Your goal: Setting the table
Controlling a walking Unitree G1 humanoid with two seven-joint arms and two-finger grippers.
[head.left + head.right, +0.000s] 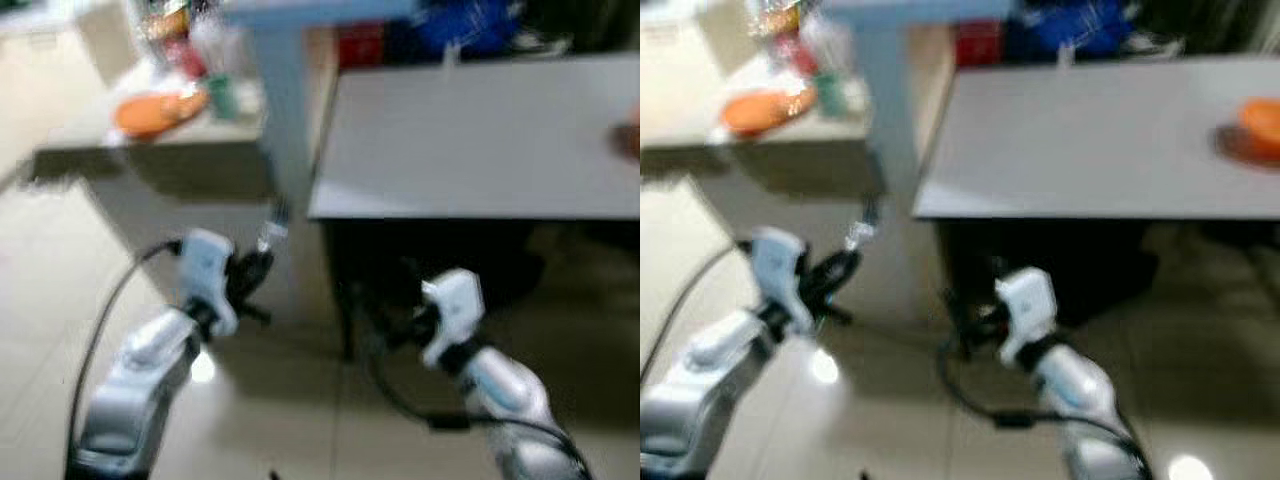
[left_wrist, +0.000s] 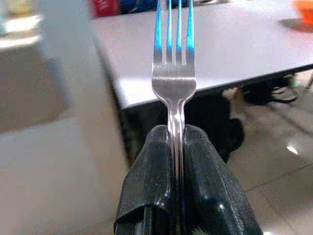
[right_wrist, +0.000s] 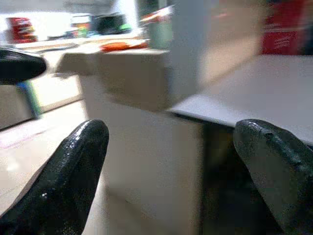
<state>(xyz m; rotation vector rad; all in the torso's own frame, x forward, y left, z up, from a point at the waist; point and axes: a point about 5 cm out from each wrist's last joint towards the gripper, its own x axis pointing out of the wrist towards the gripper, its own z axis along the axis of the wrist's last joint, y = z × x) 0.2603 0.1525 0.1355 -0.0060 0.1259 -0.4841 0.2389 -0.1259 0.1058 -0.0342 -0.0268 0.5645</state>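
- Steel fork [image 2: 173, 83]: stiff, light, slippery; left gripper [image 2: 177, 147] clenched on its handle, short of the grey table [image 1: 480, 140] near edge
- Right gripper [image 3: 171, 166]: released, holding nothing

No legible text, label, brand or number can be made out; the print on the red box is too blurred.

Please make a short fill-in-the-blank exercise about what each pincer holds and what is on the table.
1. The left pincer is shut on a ____.
2. The right pincer is ____ and holds nothing.
3. The fork's tines point toward the grey ____.
4. Far on the table lies an ____ thing.

Missing words: fork; open; table; orange
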